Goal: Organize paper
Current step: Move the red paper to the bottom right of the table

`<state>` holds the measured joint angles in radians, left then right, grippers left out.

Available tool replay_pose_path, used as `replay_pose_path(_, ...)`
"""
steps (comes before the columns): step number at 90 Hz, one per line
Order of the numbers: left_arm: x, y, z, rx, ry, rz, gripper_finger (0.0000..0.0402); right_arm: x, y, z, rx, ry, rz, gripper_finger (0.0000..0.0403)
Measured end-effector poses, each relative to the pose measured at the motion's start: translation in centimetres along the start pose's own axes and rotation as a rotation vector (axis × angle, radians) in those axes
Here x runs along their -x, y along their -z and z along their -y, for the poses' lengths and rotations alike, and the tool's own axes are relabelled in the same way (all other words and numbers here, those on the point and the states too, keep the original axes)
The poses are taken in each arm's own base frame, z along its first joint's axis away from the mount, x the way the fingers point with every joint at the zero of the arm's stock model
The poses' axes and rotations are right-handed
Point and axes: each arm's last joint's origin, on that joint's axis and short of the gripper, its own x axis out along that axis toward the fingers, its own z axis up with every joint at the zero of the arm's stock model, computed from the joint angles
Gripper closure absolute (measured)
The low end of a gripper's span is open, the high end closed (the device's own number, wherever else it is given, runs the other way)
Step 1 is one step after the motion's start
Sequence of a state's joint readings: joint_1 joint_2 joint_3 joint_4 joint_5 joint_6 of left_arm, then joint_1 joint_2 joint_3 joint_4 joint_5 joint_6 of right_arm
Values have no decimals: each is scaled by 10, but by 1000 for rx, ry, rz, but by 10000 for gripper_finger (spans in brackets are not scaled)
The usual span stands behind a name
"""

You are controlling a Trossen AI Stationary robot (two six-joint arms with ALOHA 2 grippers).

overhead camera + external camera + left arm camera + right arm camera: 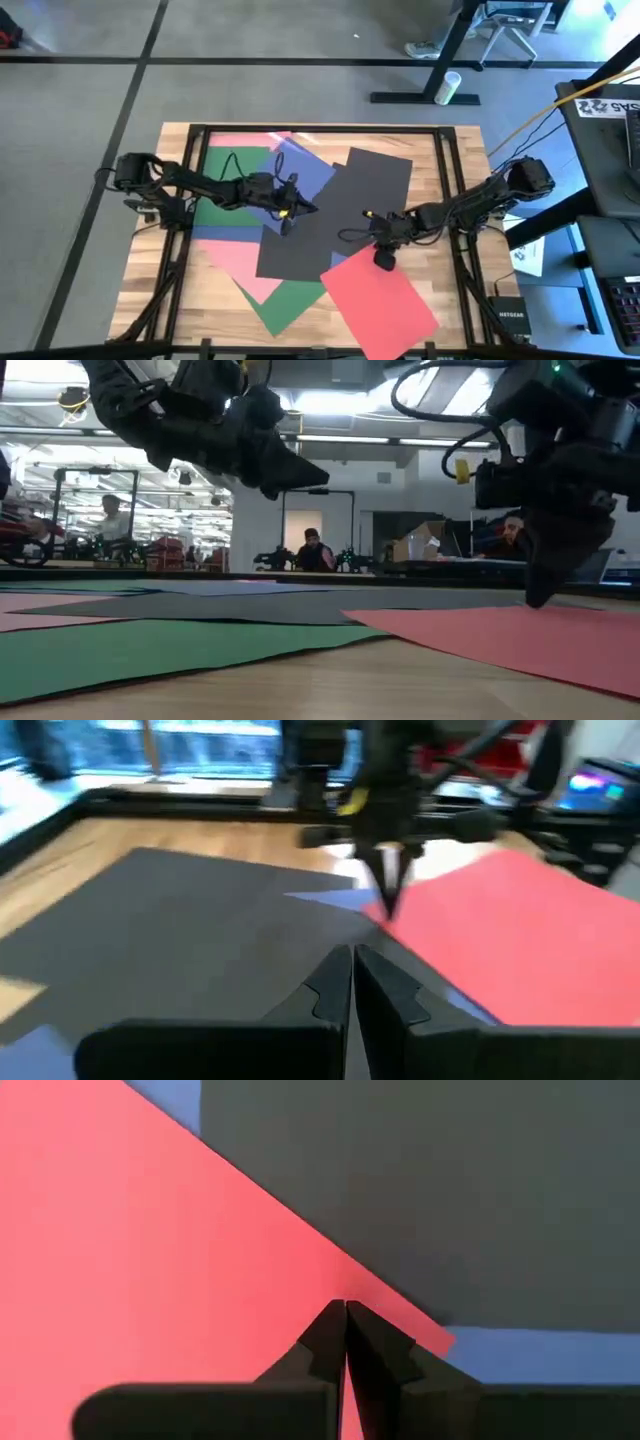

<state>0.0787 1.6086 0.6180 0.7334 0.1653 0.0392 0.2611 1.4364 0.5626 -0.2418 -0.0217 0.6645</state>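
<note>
Sheets of paper lie flat and overlapping on the wooden table (455,300). A black sheet (330,215) is in the middle. A red sheet (380,295) lies near right, over the black sheet's near edge. Blue (305,170), green (230,185) and pink (235,255) sheets lie at the left and far side. My right gripper (383,258) is shut, with its tips down on the red sheet's far corner. My left gripper (292,207) is shut and hangs above the black sheet (200,920), clear of it in the low view (300,475). My right gripper presses its shut fingertips (330,1335) down on the red sheet just inside its far corner (420,1335), which overlaps the black sheet. The fingers come from above, slanting in from the table's right. The sheet lies flat on the table and on the sheets under it.
A second green sheet (290,300) sticks out under the pink and black ones near the front edge. Dark frame rails (450,190) run along the table's sides and far edge. A small white printed sheet (527,255) and a black box (505,315) lie off the right side.
</note>
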Motion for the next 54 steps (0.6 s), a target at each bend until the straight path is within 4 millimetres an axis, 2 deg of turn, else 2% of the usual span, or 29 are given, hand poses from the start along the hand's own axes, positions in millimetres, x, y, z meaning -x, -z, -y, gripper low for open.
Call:
replay_pose_path(11, -17, 5, 4, -25, 23, -49, 402, 0, 1, 0, -2, -6, -16, 403)
replay_pose_path(28, -44, 23, -1, -15, -2, -121, 402, 0, 2, 1, -4, 2, -26, 403)
replay_pose_path(54, -60, 60, -15, 41, -44, -244, 402, 1, 4, 3, -19, 19, -48, 403)
